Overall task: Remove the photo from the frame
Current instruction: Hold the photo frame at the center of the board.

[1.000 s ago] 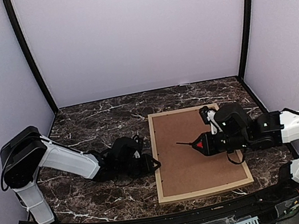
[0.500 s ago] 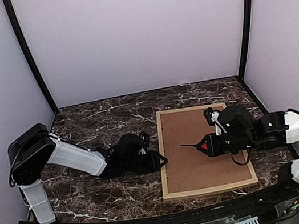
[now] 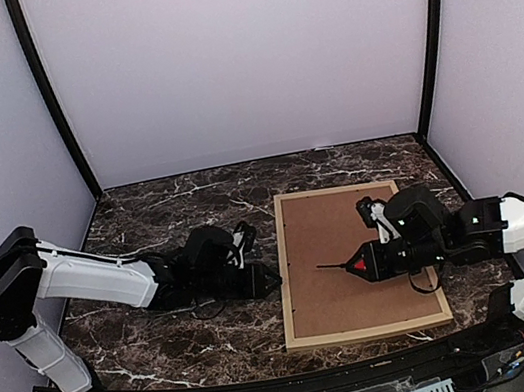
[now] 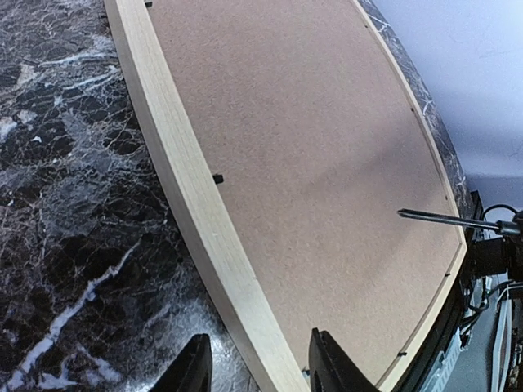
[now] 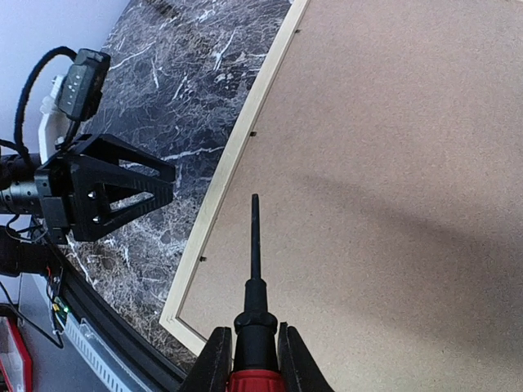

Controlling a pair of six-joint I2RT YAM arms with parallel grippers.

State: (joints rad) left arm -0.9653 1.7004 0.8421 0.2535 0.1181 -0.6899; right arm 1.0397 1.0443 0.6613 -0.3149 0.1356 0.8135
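The frame (image 3: pixel 284 283) of light wood lies face down on the dark marble table, with the brown backing board (image 3: pixel 343 253) filling it. The photo is hidden under the board. My left gripper (image 3: pixel 273 281) is open at the frame's left rail; in the left wrist view the rail (image 4: pixel 188 188) runs between its fingers (image 4: pixel 193 369). My right gripper (image 3: pixel 367 264) is shut on a red-handled screwdriver (image 3: pixel 341 266). Its black shaft (image 5: pixel 254 245) hovers over the board (image 5: pixel 392 163) and points at the left rail (image 5: pixel 237 155).
Small black retaining tabs sit along the frame's inner edge (image 4: pixel 218 177) (image 5: pixel 202 259). The table's near edge has a black rail (image 3: pixel 275 382). Black posts (image 3: pixel 52 101) and lilac walls close in the back and sides.
The frame slid a little to the right, pushed by my left gripper, then stopped. My left arm's elbow has dropped lower. My right gripper moved slightly nearer with the screwdriver.
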